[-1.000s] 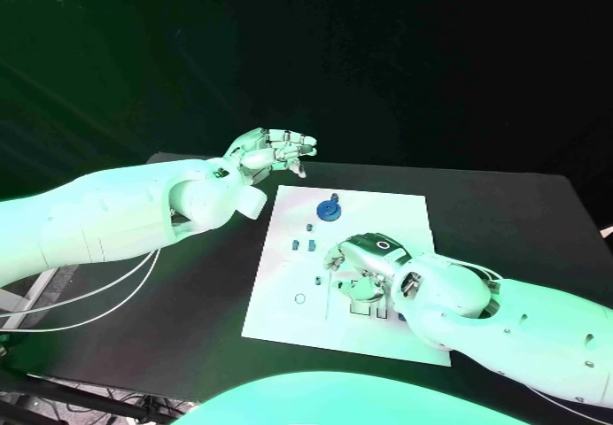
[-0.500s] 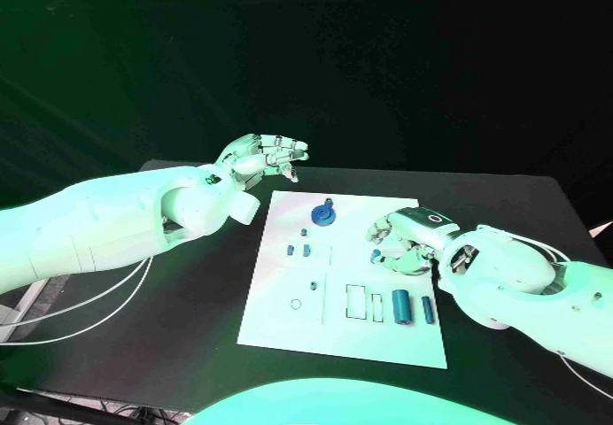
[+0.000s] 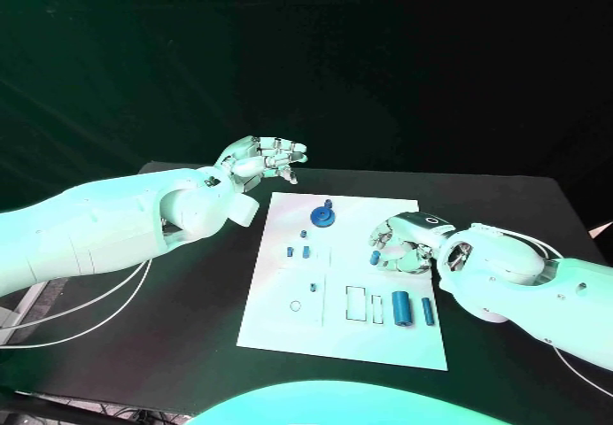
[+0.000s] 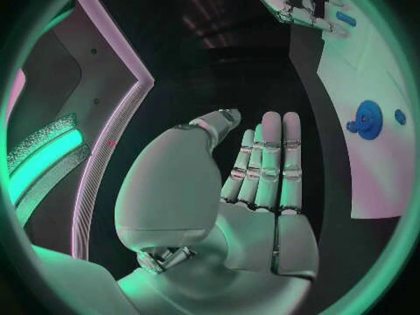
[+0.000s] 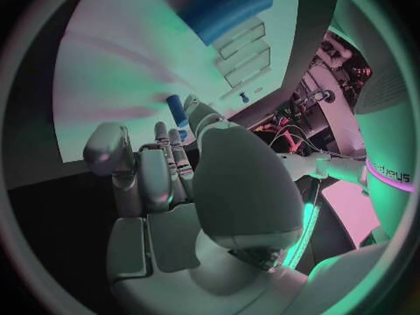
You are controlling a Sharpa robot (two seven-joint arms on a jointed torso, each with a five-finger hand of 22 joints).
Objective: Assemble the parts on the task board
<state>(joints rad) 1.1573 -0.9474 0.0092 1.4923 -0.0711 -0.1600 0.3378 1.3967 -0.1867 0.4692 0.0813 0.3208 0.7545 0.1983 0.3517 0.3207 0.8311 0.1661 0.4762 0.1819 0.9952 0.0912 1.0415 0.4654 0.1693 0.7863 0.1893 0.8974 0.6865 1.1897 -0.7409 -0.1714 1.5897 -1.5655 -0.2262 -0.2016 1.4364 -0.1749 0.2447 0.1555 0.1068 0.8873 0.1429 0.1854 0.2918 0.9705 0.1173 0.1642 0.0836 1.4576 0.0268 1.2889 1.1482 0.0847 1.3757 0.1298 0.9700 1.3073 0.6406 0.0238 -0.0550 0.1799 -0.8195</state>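
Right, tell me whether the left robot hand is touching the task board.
Apart. The head view shows the left robot hand raised beyond the far left corner of the task board, with black table between them; the left wrist view also shows a dark gap beside its fingers.

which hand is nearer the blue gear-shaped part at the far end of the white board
Left. The left hand hovers open just beyond the board's far edge, near the blue gear-shaped part; the right hand is over the board's right side, reaching for a small blue piece.
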